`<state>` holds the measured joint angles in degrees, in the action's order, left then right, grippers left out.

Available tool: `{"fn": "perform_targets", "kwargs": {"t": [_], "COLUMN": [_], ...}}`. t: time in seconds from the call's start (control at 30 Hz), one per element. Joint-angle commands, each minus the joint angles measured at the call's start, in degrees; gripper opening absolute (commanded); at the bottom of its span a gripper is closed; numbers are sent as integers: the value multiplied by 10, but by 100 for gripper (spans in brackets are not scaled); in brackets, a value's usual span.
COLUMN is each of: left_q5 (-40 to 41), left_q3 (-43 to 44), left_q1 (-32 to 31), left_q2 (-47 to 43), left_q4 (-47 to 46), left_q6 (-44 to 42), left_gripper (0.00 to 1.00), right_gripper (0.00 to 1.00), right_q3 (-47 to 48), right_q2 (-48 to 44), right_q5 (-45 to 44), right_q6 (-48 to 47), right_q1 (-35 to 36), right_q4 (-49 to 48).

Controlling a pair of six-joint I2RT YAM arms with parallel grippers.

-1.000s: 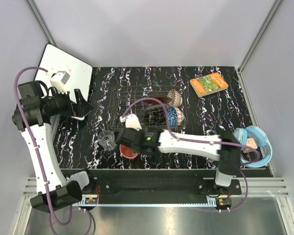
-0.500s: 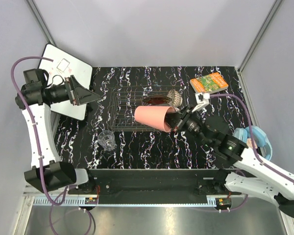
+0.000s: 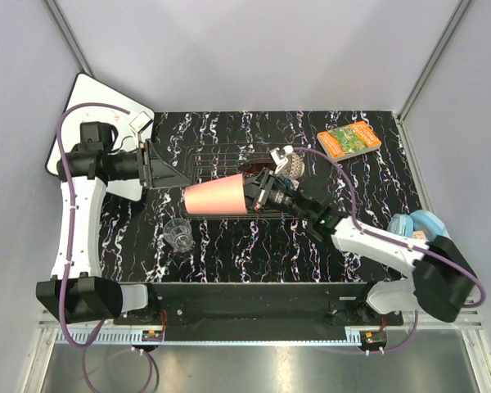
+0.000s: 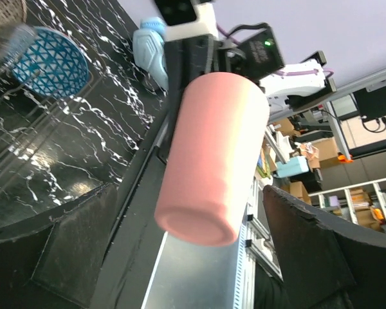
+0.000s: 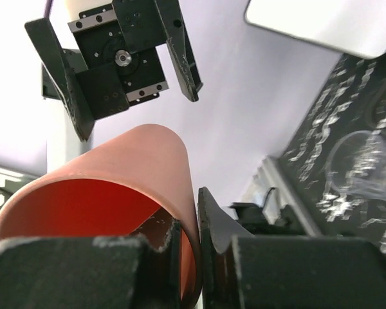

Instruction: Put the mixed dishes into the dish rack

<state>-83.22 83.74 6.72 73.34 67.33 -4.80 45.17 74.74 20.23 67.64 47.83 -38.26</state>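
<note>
Pink plastic cup (image 3: 217,198) hangs sideways in the air over the near left part of the dish rack (image 3: 221,160), not touching the wires. The right gripper (image 3: 250,192) is closed on its rim, one finger inside the mouth and one outside, so the grip takes only a thin edge. The closed bottom of the cup points at the left gripper (image 3: 170,170), which is wide open and empty, just beside the cup and facing it. I think this is a handover, though the cup could also go straight down into the rack. To do it well, the left jaws should come squarely around the bottom end and close firmly before the right fingers let go. The wall looks smooth and slightly tapered, so a slanted grip may slide off. The small clear glass (image 3: 178,232) stands on the table below, outside the rack, and both arms should stay away from it.
</note>
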Motion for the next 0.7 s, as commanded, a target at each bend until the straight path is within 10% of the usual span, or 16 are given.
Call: {"fn": "perform_targets", "kwargs": {"t": [0.0, 0.67], "left_q5": [-34, -3], "left_q3": [-2, -29], "left_q1": [-2, -5], "left_q2": [-28, -58], "left_q4": [-33, -77], "left_q6": [11, 61], "left_gripper": [99, 99], "right_gripper": [0, 0], "right_q3": [42, 149], "right_q2": [68, 245], "right_q5": [91, 94], "right_q6": [108, 191], "right_q1": [-10, -13], "right_q4": [-183, -325]}}
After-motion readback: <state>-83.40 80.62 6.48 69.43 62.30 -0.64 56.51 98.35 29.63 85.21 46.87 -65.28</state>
